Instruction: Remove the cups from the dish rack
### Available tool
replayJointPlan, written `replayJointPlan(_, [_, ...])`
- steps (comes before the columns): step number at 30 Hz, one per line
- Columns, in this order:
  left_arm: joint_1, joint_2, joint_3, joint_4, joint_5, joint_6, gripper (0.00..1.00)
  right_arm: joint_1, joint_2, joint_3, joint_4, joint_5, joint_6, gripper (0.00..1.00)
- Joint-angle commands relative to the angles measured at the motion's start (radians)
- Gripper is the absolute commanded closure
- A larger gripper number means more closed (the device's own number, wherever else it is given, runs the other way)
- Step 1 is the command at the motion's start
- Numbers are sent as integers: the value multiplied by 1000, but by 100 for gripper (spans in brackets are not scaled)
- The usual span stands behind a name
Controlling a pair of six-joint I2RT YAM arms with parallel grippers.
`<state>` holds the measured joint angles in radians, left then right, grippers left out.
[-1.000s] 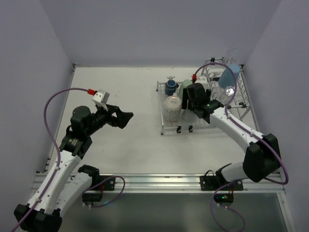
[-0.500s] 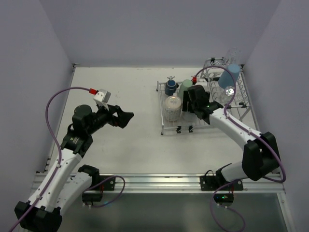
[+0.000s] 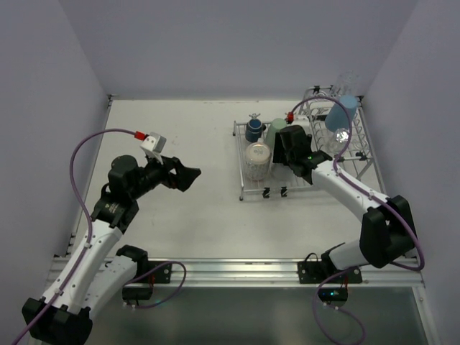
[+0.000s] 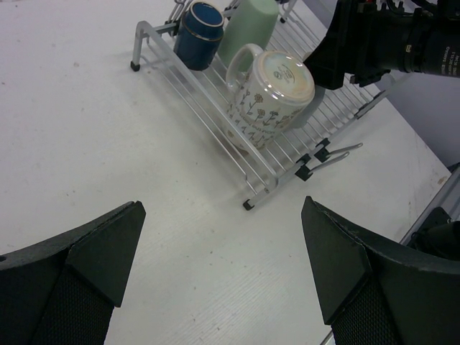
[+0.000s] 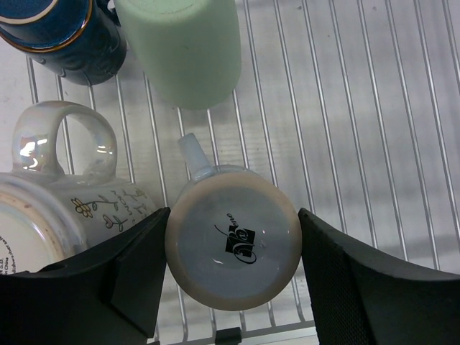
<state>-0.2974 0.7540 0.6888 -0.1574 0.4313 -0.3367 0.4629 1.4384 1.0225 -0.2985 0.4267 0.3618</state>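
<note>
Your right gripper [image 5: 232,224] hung above the dish rack [image 5: 359,108] with its jaws closed against both sides of the whitish cup [image 5: 232,248]. The cup stood base-up on the flat grid, its axis along your approach. Your left gripper [image 4: 215,244], open, was well apart.

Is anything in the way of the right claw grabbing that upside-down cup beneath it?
Nothing visible does: the right gripper straddles the upside-down cup, jaws already closed against either side. The floral mug sits close beside it.
</note>
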Motion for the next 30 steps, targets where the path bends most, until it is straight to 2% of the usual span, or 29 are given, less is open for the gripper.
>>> replayJointPlan(1, [-2, -13, -8, 33, 20, -16, 0, -10, 19, 18, 38, 14, -3, 42])
replayJointPlan(6, [-3, -1, -5, 45, 37, -36, 0, -10, -28, 19, 35, 36, -1, 67])
replayJointPlan(7, [-2, 7, -2, 58, 59, -48, 0, -12, -67, 21, 36, 43, -4, 68])
replayJointPlan(12, [-2, 48, 3, 139, 178, -174, 0, -6, -183, 25, 82, 63, -47, 69])
replayJointPlan(13, [-2, 56, 3, 197, 205, -189, 0, -4, -196, 28, 87, 73, -55, 69])
replayJointPlan(21, [-2, 103, -15, 383, 297, -355, 2, 48, -292, 83, 99, 87, -118, 72])
replayJointPlan(25, [-5, 148, -29, 541, 346, -466, 5, 85, -378, 134, 128, 96, -169, 73])
replayJointPlan(27, [-11, 159, -29, 585, 354, -520, 8, 105, -400, 168, 140, 78, -179, 73])
replayJointPlan(30, [-38, 180, -40, 680, 331, -597, 11, 111, -429, 191, 174, -47, -117, 74])
